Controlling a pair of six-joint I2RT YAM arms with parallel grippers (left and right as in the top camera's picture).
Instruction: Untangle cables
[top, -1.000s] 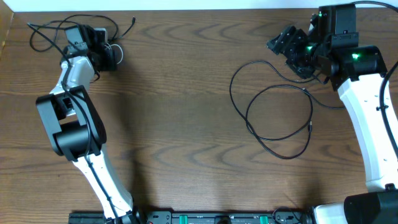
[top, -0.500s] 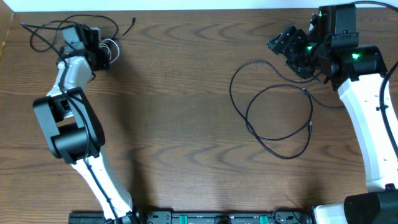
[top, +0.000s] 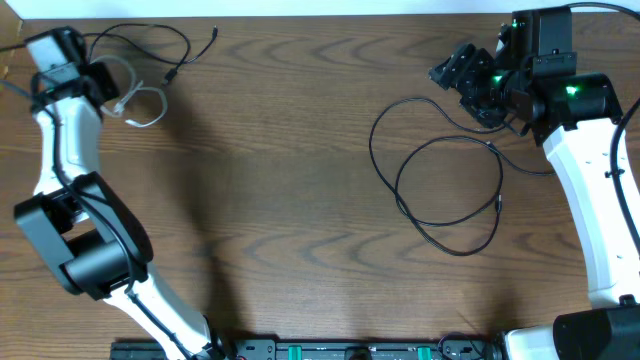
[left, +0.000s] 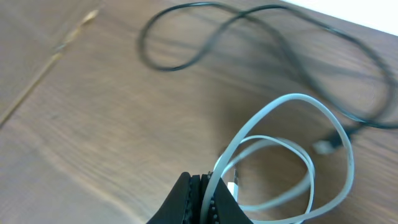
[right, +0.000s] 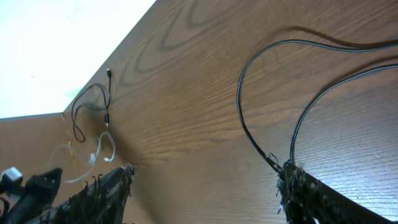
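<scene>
The white cable (top: 145, 104) hangs in loose loops at the table's far left, and my left gripper (top: 106, 84) is shut on it. In the left wrist view the white cable (left: 297, 152) runs between the closed fingertips of the left gripper (left: 208, 198). A thin black cable (top: 150, 38) lies just behind it, apart from the white one; the left wrist view shows this black cable (left: 205, 34) too. A long black cable (top: 440, 172) lies in loops at the right. My right gripper (top: 466, 76) hovers open above its upper end, and the long black cable (right: 264, 93) passes by the right finger of the right gripper (right: 205, 183).
The table's back edge (top: 300, 14) runs close behind both grippers. A black strip and the arm bases (top: 330, 350) sit along the front edge. Bare wood (top: 280, 180) separates the two cable groups.
My left gripper shut on the white cable and swung left, pulling it away from the thin black cable. The right arm and long black cable have not moved.
</scene>
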